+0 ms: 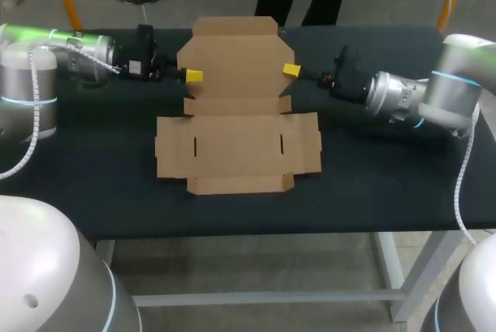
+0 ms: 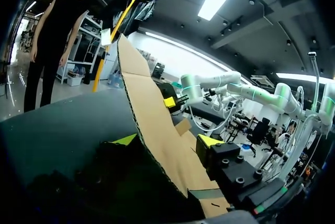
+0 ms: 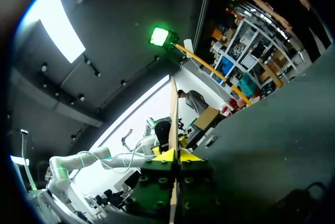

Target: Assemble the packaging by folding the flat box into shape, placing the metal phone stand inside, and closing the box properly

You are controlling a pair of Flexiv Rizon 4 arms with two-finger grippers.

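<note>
The flat brown cardboard box (image 1: 236,146) lies unfolded on the dark table, and its rear panel (image 1: 230,57) stands raised between my two grippers. My left gripper (image 1: 194,75) sits at the panel's left edge. In the left wrist view the panel (image 2: 152,103) runs between that gripper's (image 2: 167,140) spread yellow fingers, which are open. My right gripper (image 1: 291,70) is at the panel's right edge. In the right wrist view that gripper (image 3: 176,156) is shut on the thin cardboard edge (image 3: 173,109). No phone stand is in view.
The table (image 1: 93,185) is covered in dark cloth, with bare room to the left, right and front of the box. A person stands beyond the far edge, not touching anything.
</note>
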